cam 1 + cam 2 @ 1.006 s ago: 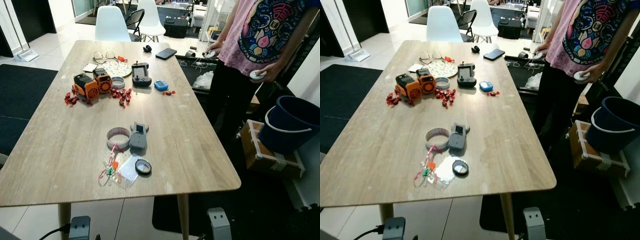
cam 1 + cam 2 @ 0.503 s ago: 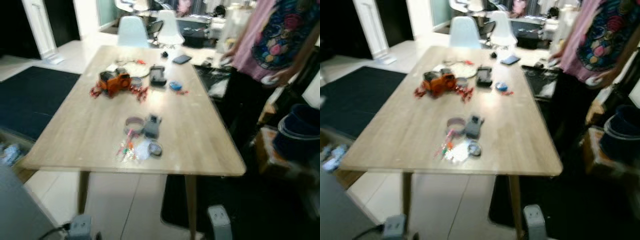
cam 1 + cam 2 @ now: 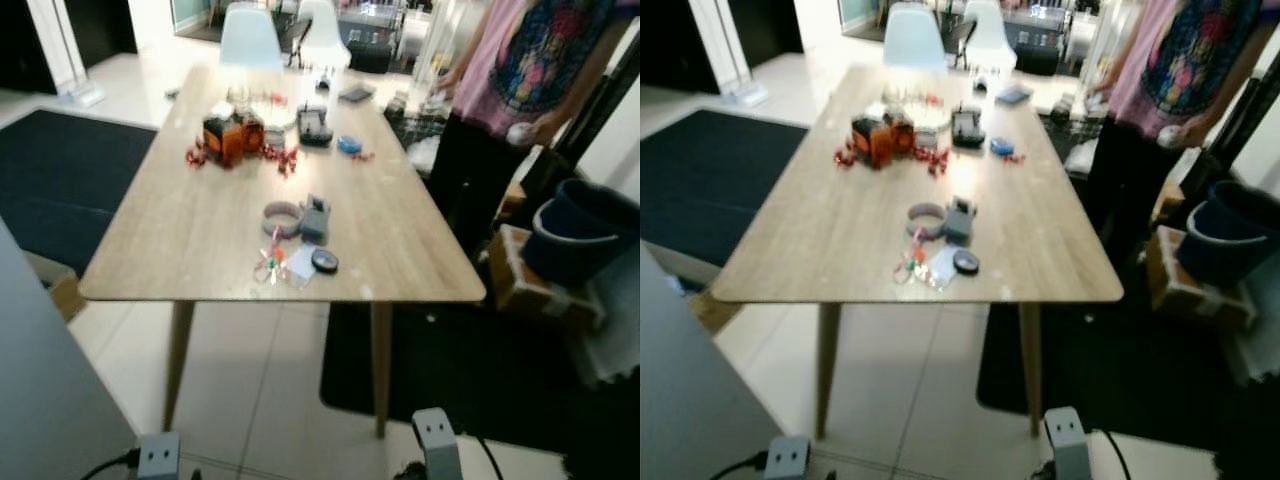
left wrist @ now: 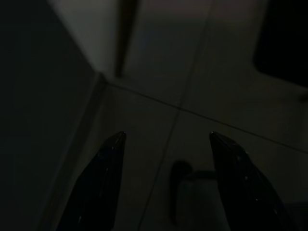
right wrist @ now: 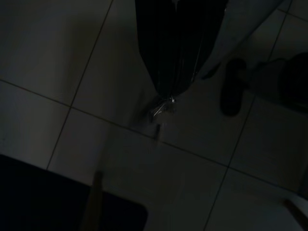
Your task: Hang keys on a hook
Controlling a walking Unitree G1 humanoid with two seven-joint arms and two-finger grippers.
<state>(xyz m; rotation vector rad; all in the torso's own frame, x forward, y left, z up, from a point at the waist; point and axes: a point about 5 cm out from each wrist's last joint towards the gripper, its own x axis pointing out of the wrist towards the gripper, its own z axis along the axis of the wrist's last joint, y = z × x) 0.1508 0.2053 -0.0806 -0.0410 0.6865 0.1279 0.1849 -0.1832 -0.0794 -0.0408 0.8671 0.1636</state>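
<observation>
Right tool point(image 5: 166, 98) is clamped on the keys point(image 5: 161, 108), which dangle from its tips over the tiled floor point(image 5: 57, 57). Light, loose metal, they'll swing; best gripped by the ring. Left tool point(image 4: 163, 144) hangs wide apart, holding nothing.

both eye views are softly blurred, bright daylight glaring off the pale wooden desk point(image 3: 200, 230) at its far end; both wrist views are very dark.
</observation>
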